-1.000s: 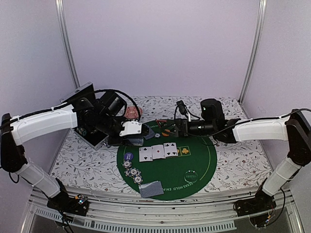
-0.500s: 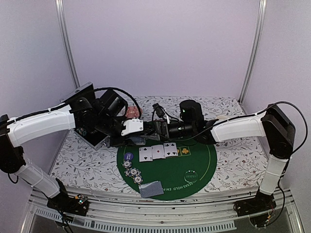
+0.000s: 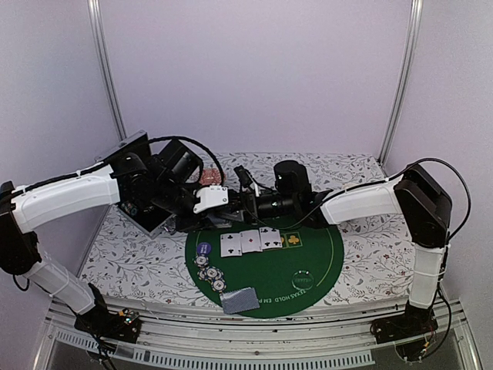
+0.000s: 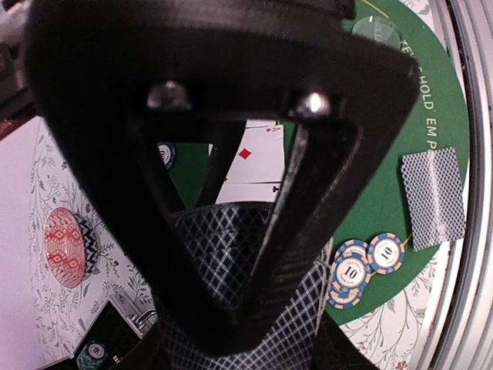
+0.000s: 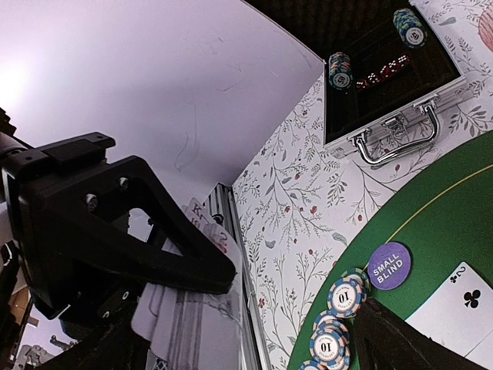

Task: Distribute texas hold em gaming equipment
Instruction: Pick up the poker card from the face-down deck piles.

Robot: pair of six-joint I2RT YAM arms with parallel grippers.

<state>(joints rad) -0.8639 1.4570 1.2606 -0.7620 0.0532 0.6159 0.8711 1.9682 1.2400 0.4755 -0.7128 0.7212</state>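
Top view: the left gripper [image 3: 218, 206] and right gripper [image 3: 245, 202] meet tip to tip over the far edge of the green mat [image 3: 323, 254]. Three face-up cards [image 3: 250, 242] sit in a row mid-mat. The chips [image 3: 209, 271] are by its left edge and the face-down cards [image 3: 240, 299] at its near edge.

Left wrist view: the left gripper is clamped on a card stack [image 4: 231, 254], checked backs toward the camera, held above the mat. The cards are probably light, thin, slick and bendy. One likely slides off if pinched by a free short edge, and a hard squeeze would bow it. Readable: "HOLD' EM" on the mat, "10" on the chips.

Right wrist view: the right gripper is spread wide and holds nothing. Its upper finger is right at the stack's white faces; cannot tell if it touches. Readable: "SMALL BLIND" on the purple button [image 5: 389, 265], "10" on the chips, "K" on a held card. An open case [image 5: 393, 77] near the table's left edge holds more chips and red dice.
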